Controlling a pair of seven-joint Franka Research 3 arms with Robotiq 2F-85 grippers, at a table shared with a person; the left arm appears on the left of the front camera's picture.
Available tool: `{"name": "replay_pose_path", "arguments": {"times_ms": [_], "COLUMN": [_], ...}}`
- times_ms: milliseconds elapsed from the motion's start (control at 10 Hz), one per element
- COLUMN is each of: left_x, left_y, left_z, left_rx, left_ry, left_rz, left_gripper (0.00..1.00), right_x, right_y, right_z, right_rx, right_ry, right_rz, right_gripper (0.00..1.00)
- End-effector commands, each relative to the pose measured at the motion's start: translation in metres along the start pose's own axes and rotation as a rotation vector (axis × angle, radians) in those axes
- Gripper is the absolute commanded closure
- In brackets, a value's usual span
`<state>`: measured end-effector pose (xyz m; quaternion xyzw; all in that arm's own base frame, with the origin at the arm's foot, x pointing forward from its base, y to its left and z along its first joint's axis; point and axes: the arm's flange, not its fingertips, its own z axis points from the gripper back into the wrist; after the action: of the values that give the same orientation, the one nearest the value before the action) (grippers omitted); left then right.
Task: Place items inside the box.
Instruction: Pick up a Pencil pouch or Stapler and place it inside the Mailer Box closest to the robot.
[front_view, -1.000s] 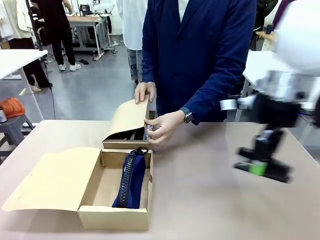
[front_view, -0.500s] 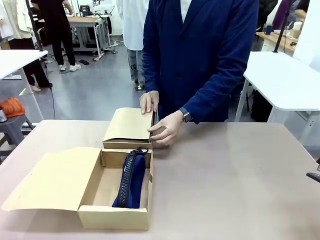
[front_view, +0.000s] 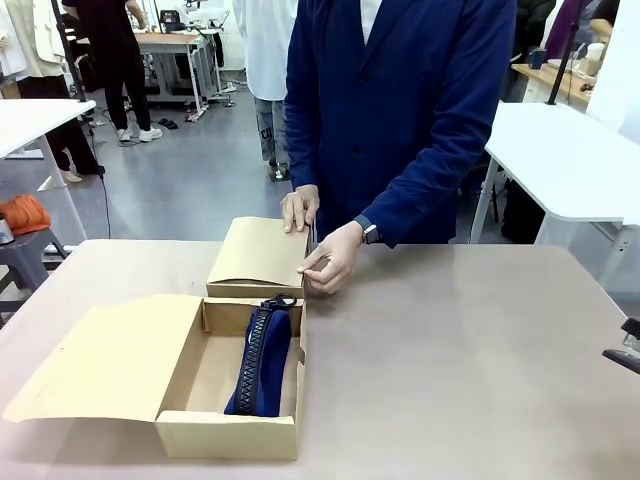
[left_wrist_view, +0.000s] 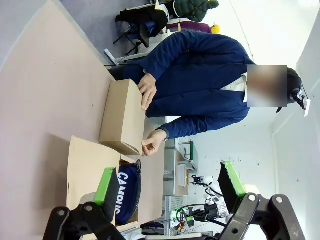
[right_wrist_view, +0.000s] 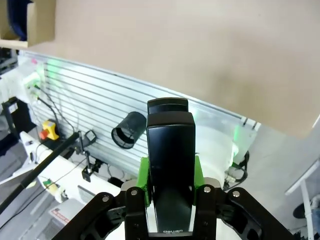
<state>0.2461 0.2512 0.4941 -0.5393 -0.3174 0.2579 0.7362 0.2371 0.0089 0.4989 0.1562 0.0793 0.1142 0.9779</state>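
Front faces person (front_view: 400, 110) across table (front_view: 480, 340), left wrist rolled sideways (same open box (front_view: 228, 437)), right wrist over table edge.

The inside of the closed far box (front_view: 258, 252) is hidden under its lid. The near end of the navy pencil case (front_view: 262, 350) is covered by the front wall of the open box (front_view: 228, 435). The right gripper (front_view: 627, 350) is cut off by the front view's right edge. The print on the black stapler (right_wrist_view: 170, 150) is too small to be read.
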Motion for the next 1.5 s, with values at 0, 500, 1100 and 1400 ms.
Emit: {"name": "replay_pose_path", "arguments": {"times_ms": [0,500,1100,1400], "left_x": [0.000,0.000,0.000,0.000], "left_y": [-0.001,-0.001,-0.001,-0.001], "left_z": [-0.001,-0.001,-0.001,-0.001], "left_rx": [-0.023,-0.023,-0.023,-0.023], "left_ry": [-0.005,-0.005,-0.005,-0.005], "left_rz": [-0.015,-0.015,-0.015,-0.015], "left_gripper": [0.00,0.00,0.00,0.00], "right_x": [0.005,0.068,0.098,0.105], "right_y": [0.002,0.099,0.227,0.248], "right_z": [0.001,-0.012,-0.087,-0.107], "right_rx": [0.015,0.247,0.186,0.157], "right_ry": [-0.026,-0.242,-0.219,-0.175], "right_rz": [-0.067,-0.466,-0.167,-0.060], "right_gripper": [0.63,0.63,0.63,0.63]}}
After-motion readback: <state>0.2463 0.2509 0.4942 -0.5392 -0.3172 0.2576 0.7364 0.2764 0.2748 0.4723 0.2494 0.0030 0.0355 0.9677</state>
